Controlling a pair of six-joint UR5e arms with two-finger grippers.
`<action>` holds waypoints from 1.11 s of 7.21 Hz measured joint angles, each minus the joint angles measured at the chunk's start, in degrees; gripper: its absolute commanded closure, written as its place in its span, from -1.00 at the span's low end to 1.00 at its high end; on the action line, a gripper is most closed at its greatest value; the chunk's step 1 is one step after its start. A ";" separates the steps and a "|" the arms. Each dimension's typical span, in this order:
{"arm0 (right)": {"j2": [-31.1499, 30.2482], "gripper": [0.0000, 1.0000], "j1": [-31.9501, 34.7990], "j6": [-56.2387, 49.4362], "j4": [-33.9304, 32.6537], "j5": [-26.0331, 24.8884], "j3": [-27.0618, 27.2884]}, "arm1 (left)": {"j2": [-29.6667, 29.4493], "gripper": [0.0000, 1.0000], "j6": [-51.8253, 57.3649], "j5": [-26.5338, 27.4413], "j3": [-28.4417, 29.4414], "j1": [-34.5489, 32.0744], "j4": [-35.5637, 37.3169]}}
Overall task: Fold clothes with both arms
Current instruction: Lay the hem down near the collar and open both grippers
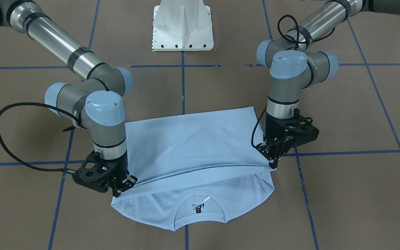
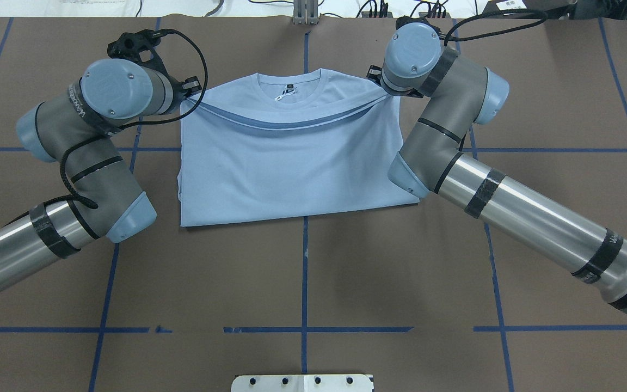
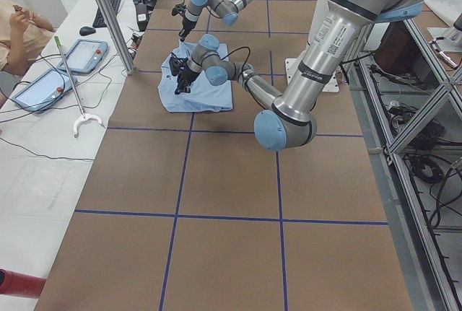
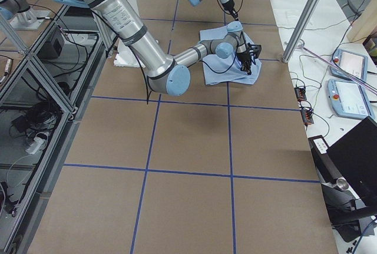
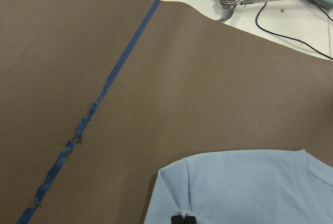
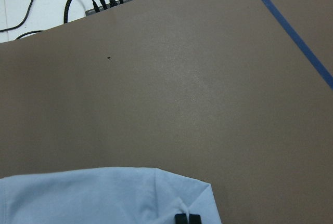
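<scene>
Your shirt (image 2: 292, 174) lies on the table (image 2: 302, 283) toward its far edge from the robot, centred across the middle tape (image 2: 305, 261) line. Its collar (image 1: 200, 212) points at that far edge. An upper layer is folded up over the body, and its free edge runs in a shallow curve just short of the collar, so the collar and neck label (image 1: 198, 208) stay uncovered.

Your left gripper (image 1: 273, 162) is clamped on one end of that edge, at the shirt's side. Your right gripper (image 1: 122, 189) is clamped on the other end. In each wrist view you see the fingertips pressed together on light blue cloth, with bare table beyond. Both wrists slant down over the shirt's two sides.
</scene>
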 measured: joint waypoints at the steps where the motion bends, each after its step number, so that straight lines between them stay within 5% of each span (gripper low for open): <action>1: 0.17 1.00 0.00 -0.02 0.08 0.00 -0.42 | -0.46 1.00 0.03 0.85 2.73 -0.02 -2.27; 4: 0.86 1.00 0.03 -0.06 0.16 0.00 -1.42 | -0.61 1.00 0.12 1.50 9.29 -0.10 -9.04; 5: 0.99 1.00 0.00 -0.06 0.56 -0.01 -2.12 | -0.63 0.77 0.13 1.52 9.90 -0.11 -9.65; 6: 1.03 0.32 -0.02 -0.07 1.47 -0.06 -2.75 | -0.60 0.24 0.13 1.53 10.21 -0.12 -9.89; 7: 1.11 0.15 -0.02 -0.07 2.33 -0.08 -3.05 | -0.62 -0.05 0.12 1.52 10.33 -0.12 -10.10; 8: 1.27 0.11 0.01 -0.04 2.79 -0.07 -2.97 | -0.67 -0.08 0.10 1.46 10.36 -0.20 -11.03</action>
